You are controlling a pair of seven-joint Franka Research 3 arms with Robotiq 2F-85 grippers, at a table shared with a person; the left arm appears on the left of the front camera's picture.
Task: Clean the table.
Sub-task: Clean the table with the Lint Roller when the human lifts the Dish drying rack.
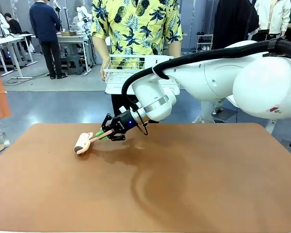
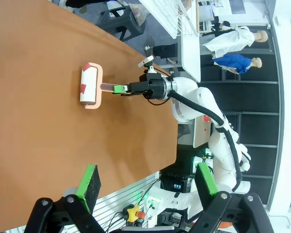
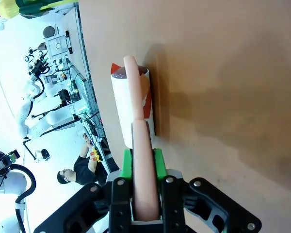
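A lint roller (image 1: pixel 81 144) with a white roll and a pale pink handle rests its roll on the reddish-brown table (image 1: pixel 184 184), left of centre. My right gripper (image 1: pixel 105 132) is shut on the roller's handle, reaching in from the right. From the right wrist, the pink handle (image 3: pixel 141 160) runs up between the green pads to the white roll (image 3: pixel 131 104) pressed on the table (image 3: pixel 223 73). My left gripper (image 2: pixel 148 184) hangs open above the table's near edge (image 2: pixel 39 160), nothing between its green pads, and sees the lint roller (image 2: pixel 89 86) and the right gripper (image 2: pixel 119 89) farther off.
A person in a yellow patterned shirt (image 1: pixel 136 24) stands at the far side holding a white wire rack (image 1: pixel 131 73) above the table's far edge. Other people and white tables stand in the background at left.
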